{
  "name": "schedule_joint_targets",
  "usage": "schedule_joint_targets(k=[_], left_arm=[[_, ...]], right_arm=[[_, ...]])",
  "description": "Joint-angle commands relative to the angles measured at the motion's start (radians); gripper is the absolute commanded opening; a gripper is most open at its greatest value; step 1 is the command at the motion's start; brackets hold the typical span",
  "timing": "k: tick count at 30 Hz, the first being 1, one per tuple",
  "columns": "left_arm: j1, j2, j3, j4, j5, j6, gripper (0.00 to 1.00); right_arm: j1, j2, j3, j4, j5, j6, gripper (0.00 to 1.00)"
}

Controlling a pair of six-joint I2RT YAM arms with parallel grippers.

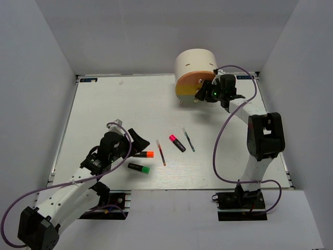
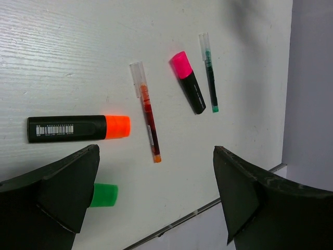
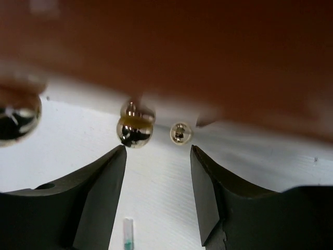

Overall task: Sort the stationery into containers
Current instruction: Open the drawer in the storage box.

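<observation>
The cream half-cylinder desk unit (image 1: 195,65) stands at the back, its orange and yellow drawer fronts (image 1: 186,87) facing me. My right gripper (image 1: 202,95) is right at those fronts, open. In the right wrist view a shiny knob (image 3: 134,130) sits just ahead of the left fingertip, and nothing lies between the fingers of the right gripper (image 3: 157,156). My left gripper (image 1: 136,138) hovers open over the stationery: orange highlighter (image 2: 73,128), green highlighter (image 2: 104,195), red pen (image 2: 146,119), pink highlighter (image 2: 188,82) and green pen (image 2: 209,73). No erasers show.
A second small knob (image 3: 180,133) and a larger one (image 3: 18,114) show under the blurred drawer front. The table's near edge (image 2: 208,208) runs close below the left gripper (image 2: 155,172). Grey walls enclose the table on three sides.
</observation>
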Motion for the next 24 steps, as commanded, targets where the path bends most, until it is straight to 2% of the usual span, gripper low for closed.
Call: schedule_joint_targets(k=[1, 11, 24], left_arm=[[-0.001, 0.012, 0.032, -0.007, -0.013, -0.002, 1.00], [-0.001, 0.053, 0.042, 0.011, -0.022, -0.002, 1.00], [-0.001, 0.054, 0.042, 0.011, -0.022, 0.007, 1.00]], right_arm=[[-0.003, 0.016, 0.070, 0.041, 0.020, 0.142, 0.59], [-0.001, 0.020, 0.075, 0.064, 0.063, 0.363, 0.54], [0.002, 0.025, 0.040, 0.094, 0.072, 0.470, 0.32]])
